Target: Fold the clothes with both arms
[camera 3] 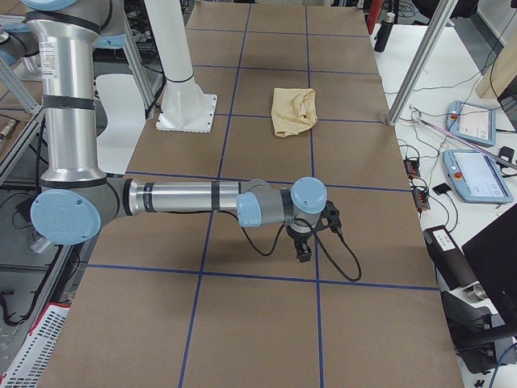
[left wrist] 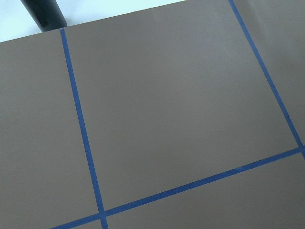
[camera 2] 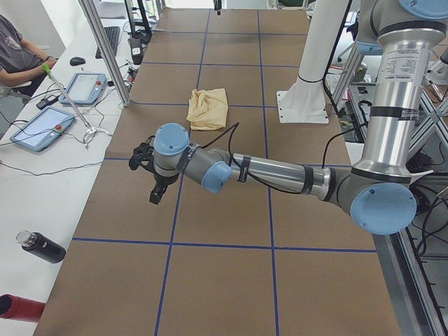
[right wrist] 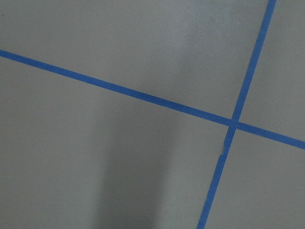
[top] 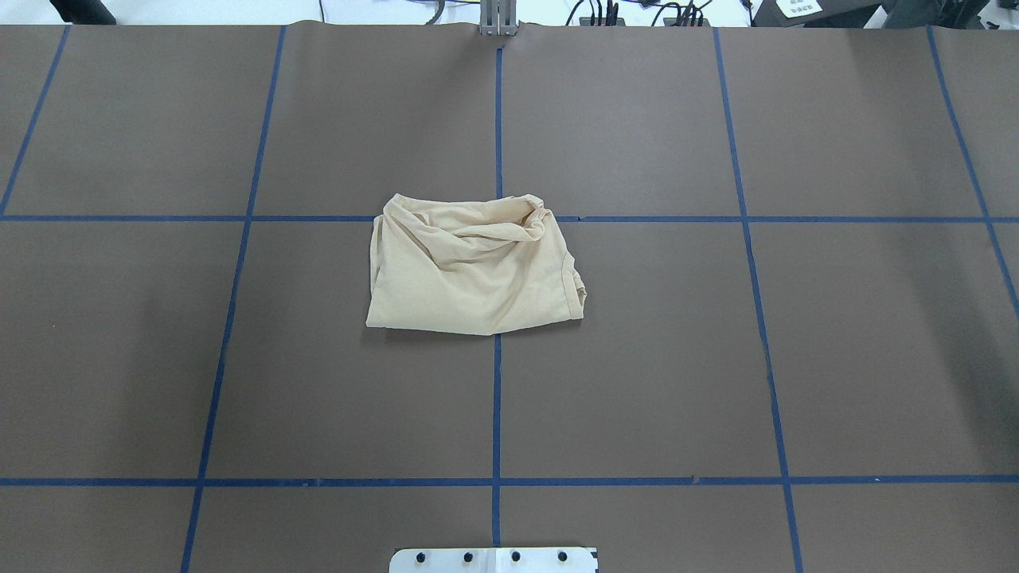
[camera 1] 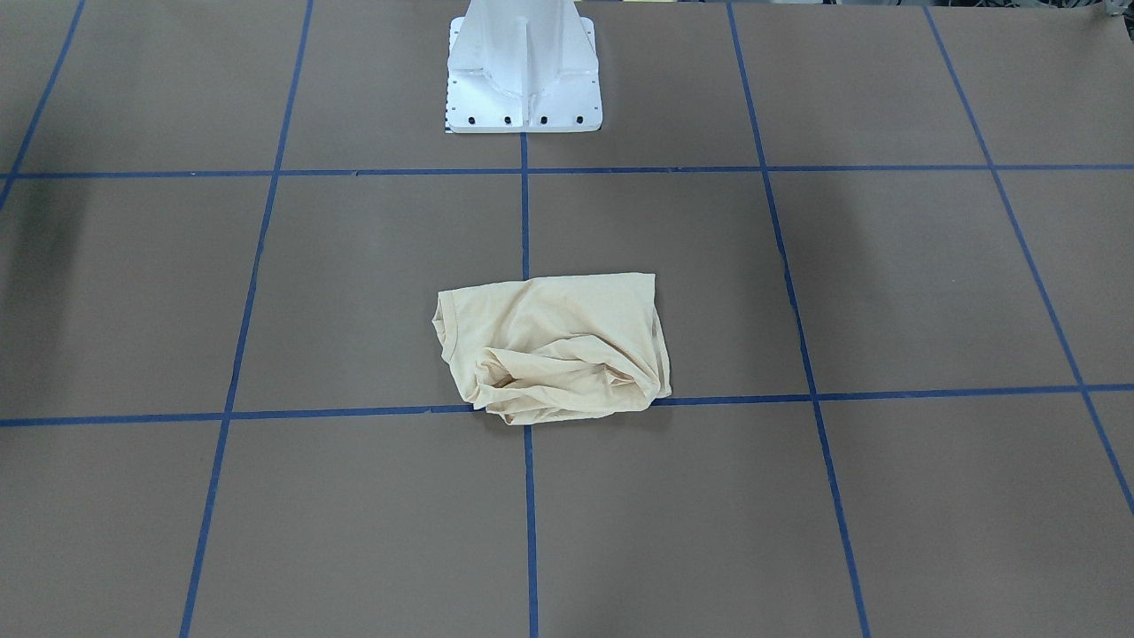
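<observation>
Front-facing view: a crumpled pale cream-yellow thin-fabric T-shirt (camera 1: 554,346) lies at frame centre on the brown table (camera 1: 886,283), below the white flanged pedestal base (camera 1: 523,89).

Overhead view: the T-shirt (top: 470,270) sits just above centre.

Left side view: the grey tubular left arm (camera 2: 280,171) spans mid-frame. Its black left gripper (camera 2: 155,196) points down, well apart from the T-shirt; it is open.

Right side view: the right arm (camera 3: 186,196) and right gripper (camera 3: 304,254) appear likewise, jaws open.

Wrist views: only table and blue tape lines (left wrist: 82,129), plus a dark object and white surface at the top of the left one.

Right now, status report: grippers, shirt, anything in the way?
Left gripper, right gripper hover far from shirt; both open. Shirt bunched, untouched. No obstacle seen.
</observation>
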{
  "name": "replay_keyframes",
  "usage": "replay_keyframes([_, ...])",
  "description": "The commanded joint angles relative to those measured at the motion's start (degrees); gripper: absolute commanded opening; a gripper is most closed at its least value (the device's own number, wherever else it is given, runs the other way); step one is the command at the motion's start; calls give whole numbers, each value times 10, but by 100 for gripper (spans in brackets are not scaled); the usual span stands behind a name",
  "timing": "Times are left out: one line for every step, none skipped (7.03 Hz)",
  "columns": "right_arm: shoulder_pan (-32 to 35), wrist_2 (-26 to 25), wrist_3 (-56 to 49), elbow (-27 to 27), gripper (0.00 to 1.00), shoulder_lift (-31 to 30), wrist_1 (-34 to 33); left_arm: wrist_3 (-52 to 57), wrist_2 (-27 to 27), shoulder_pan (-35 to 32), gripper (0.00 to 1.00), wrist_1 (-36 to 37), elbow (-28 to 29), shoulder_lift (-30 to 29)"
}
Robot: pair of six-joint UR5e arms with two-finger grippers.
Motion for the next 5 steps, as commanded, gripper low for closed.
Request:
replay_keyframes([0,4,0,2,100,0,7,1,0,1,100,0,5,0])
replay_keyframes([-1,3,0,1,100,0,7,1,1,1,100,-6,10,0])
replay_keyframes([-13,-5,-2,1,100,0,7,1,0,1,100,-6,17,0])
replay_keyframes([-15,-14,-2,1,100,1,8,0,0,1,100,-6,16,2])
replay_keyframes([-17,-20,-2,2,100,1,8,0,0,1,100,-6,15,2])
